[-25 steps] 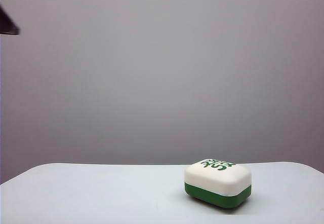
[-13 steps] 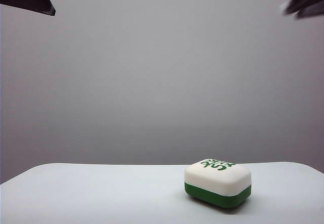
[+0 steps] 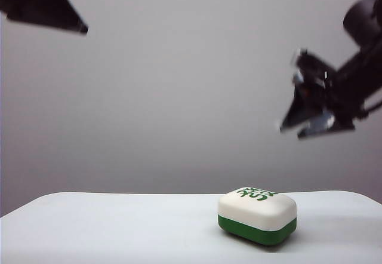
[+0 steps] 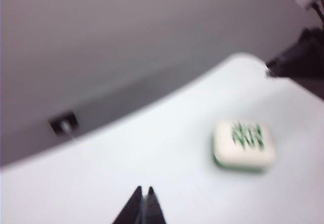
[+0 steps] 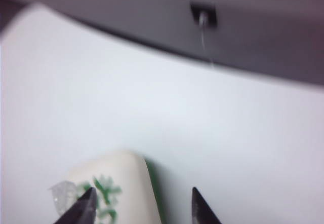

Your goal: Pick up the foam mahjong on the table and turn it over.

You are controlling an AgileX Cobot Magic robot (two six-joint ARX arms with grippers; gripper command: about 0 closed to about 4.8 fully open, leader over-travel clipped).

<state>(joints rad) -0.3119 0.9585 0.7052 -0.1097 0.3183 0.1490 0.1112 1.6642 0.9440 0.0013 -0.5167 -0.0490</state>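
Left hand (image 4: pixel 143 197) high, fingers pressed together — right hand (image 5: pixel 142 203) lower, fingers apart.

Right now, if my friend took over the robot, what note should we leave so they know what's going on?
Left gripper: shut, empty, up high on the left, far from the block.
Right gripper: open, empty, in the air on the right, above the foam mahjong.
The foam mahjong sits on the table, right of the middle, cream face with green characters up, dark green half down. Nothing touches it.
Done: no pick-up or flip yet.
Left: lower a gripper, probably the right one, grab the block, lift it, turn it over, set it down.
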